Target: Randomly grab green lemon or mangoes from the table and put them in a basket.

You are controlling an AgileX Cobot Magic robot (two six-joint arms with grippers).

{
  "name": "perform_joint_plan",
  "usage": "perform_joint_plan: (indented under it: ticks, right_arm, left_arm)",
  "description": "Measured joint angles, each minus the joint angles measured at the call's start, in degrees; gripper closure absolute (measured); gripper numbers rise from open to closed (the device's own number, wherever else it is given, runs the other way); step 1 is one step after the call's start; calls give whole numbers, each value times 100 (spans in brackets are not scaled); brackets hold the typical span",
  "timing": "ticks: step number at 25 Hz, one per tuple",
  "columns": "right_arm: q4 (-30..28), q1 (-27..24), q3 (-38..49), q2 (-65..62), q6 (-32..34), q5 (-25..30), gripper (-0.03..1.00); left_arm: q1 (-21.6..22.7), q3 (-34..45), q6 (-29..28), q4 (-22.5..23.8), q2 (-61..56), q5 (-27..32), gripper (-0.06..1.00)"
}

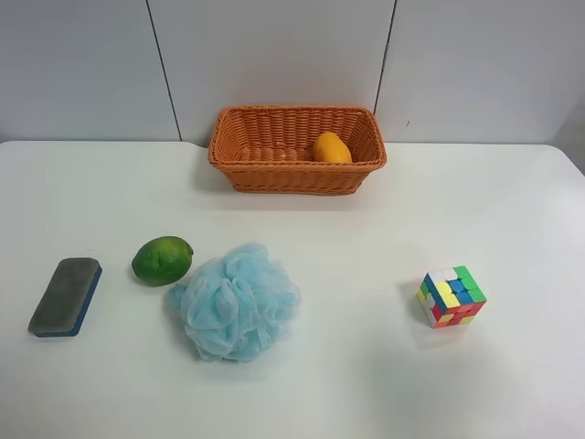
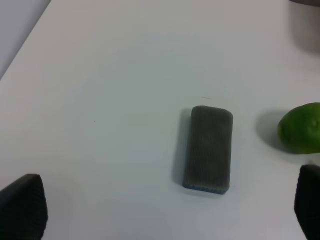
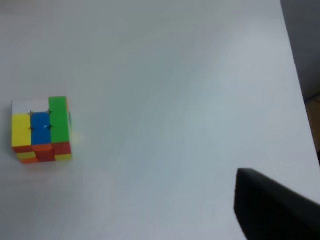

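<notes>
- Lying in the basket, the mango needs nothing more; the green lemon sits on the table, touching or just beside a blue bath sponge.
- Left gripper hovers wide open and empty, an eraser on the table ahead of and below its fingers, the lemon to the right of the eraser.
- Right gripper: one finger shows, but it is wide open.
- Centre the left gripper over the lemon first, then descend clear of the sponge.

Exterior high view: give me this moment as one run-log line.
mango: in basket | green lemon: on table, ungrasped | left tool: open, raised short of eraser | next: likely lemon
</notes>
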Motion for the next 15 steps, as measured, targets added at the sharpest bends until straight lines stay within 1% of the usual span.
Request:
perform_joint_plan:
  ticks: [4,10,15]
  right_arm:
    - [-13,0,355,-555,172,-32,-1]
    - [-46,0,378,-1112,301,-56,-1]
    - [-41,0,383,-1165,318,-100,-1]
  left_arm:
    - [0,0,0,0,0,0,-5]
    - [0,0,0,0,0,0,-5]
    - [0,0,0,0,0,0,-5]
